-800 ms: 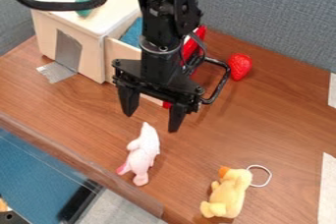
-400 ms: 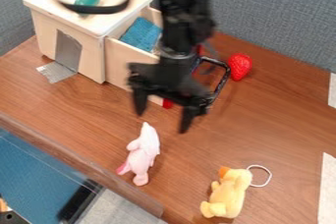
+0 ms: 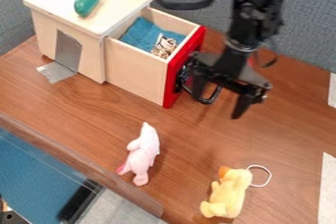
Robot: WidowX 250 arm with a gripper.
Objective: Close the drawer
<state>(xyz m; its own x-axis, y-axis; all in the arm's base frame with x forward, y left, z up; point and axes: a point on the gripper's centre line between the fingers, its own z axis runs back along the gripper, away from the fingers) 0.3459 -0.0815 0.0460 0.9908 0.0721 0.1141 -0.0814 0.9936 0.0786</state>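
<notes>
Drawer (image 3: pixel 134 73) stood open beside a spread hand (image 3: pixel 218 104)

The drawer jutted out of the wooden cabinet (image 3: pixel 93 53) on the table (image 3: pixel 282 139). Inside it lay a blue cloth (image 3: pixel 138 33) and a small patterned thing (image 3: pixel 163 46). The hand hung just beyond the drawer's red front (image 3: pixel 175 81), near the black handle (image 3: pixel 209 99), its fingers well apart; whether it touched the handle could not be told. A green object (image 3: pixel 88 0) lay above the drawer's level, atop the cabinet. Nearer the camera than the drawer were a pink toy (image 3: pixel 143 153) and, farther from it, a yellow duck (image 3: pixel 226 193).
</notes>
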